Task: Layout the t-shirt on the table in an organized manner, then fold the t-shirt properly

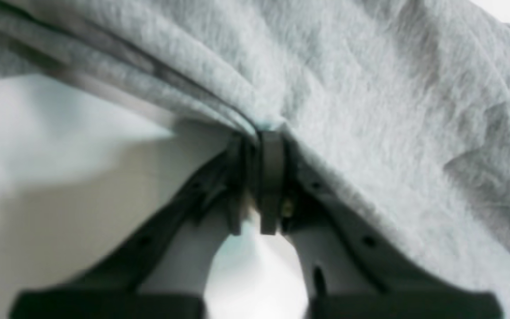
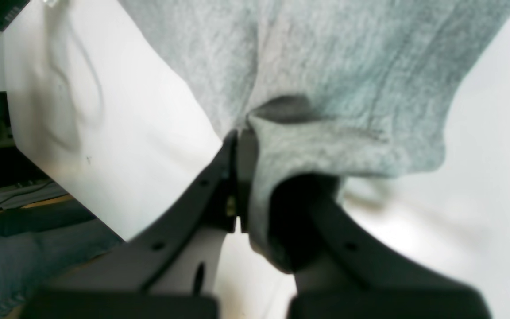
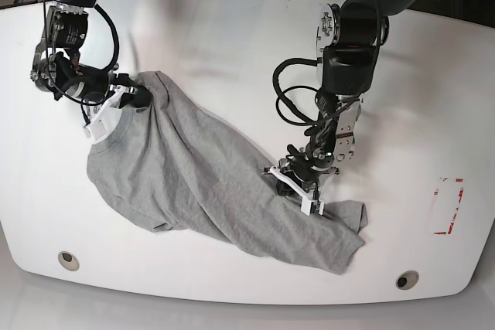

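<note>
The t-shirt is soft, grey and full of wrinkles. It lies on the white table, stretched in a long slanted band from the far left down toward the near right. The left part is wide and spread out. The right part gets narrower and ends in a bunched corner near the front edge of the table. Long folds run along the cloth from one gripper to the other (like it is being pulled tight between them).

The right gripper is on the left side of the base view. It is pinching the far left edge of the shirt. In its wrist view the right gripper's two dark fingers are pressed close together with a fold of grey cloth caught between them, and more cloth droops over one finger.

The left gripper is on the right side of the base view. It reaches down onto the narrow part of the shirt. In its wrist view the left gripper is pressed together on a thick fold of the cloth, and the fuzzy grey fabric spreads out above it.

Two round grey grommets sit near the front edge of the table, one on each side. A red dashed rectangle is on the right side of the table, well apart from the shirt.
</note>
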